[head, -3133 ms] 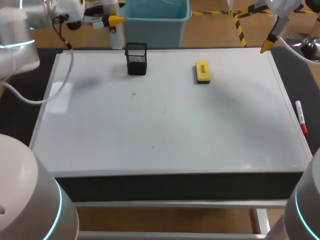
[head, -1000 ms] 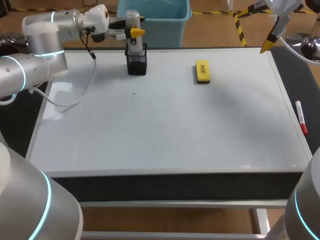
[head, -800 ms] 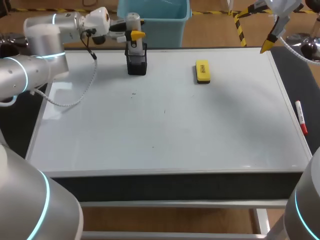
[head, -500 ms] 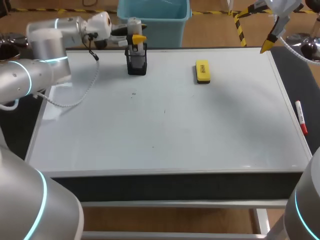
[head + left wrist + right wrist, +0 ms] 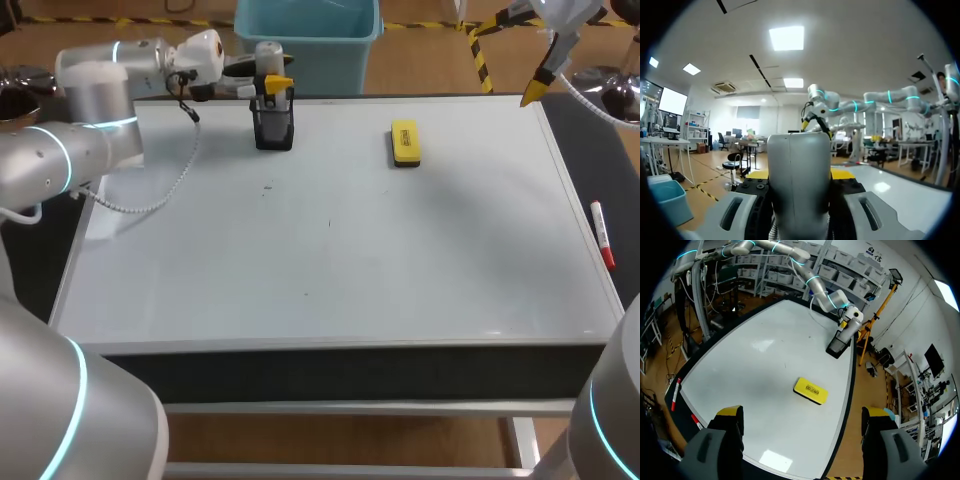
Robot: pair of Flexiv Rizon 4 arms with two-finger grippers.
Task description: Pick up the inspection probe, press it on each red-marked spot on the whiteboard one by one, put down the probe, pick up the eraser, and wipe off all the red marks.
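Note:
The grey-white inspection probe point(image 5: 268, 58) stands upright with my left gripper point(image 5: 272, 82) shut on it, down in the black mesh holder point(image 5: 273, 122) at the whiteboard's point(image 5: 420, 260) far edge. Its lower end is below the holder's rim. In the left wrist view the probe point(image 5: 800, 185) fills the gap between the fingers of the left gripper point(image 5: 800, 176). The yellow eraser point(image 5: 405, 143) lies flat to the right of the holder. Small faint marks point(image 5: 267, 186) dot the board. My right gripper point(image 5: 535, 90) hangs open above the far right corner, and to the left of the right gripper point(image 5: 805, 437) lie the eraser point(image 5: 811, 391) and the holder point(image 5: 839, 345).
A red marker point(image 5: 601, 232) lies on the dark table strip right of the whiteboard. A teal bin point(image 5: 310, 40) stands just behind the holder, beyond the far edge. The left arm's cable point(image 5: 160, 190) droops onto the board's left part.
My left gripper carried the probe from the far left to above the holder, then sank slightly into it during the last second. The right arm has stayed still.

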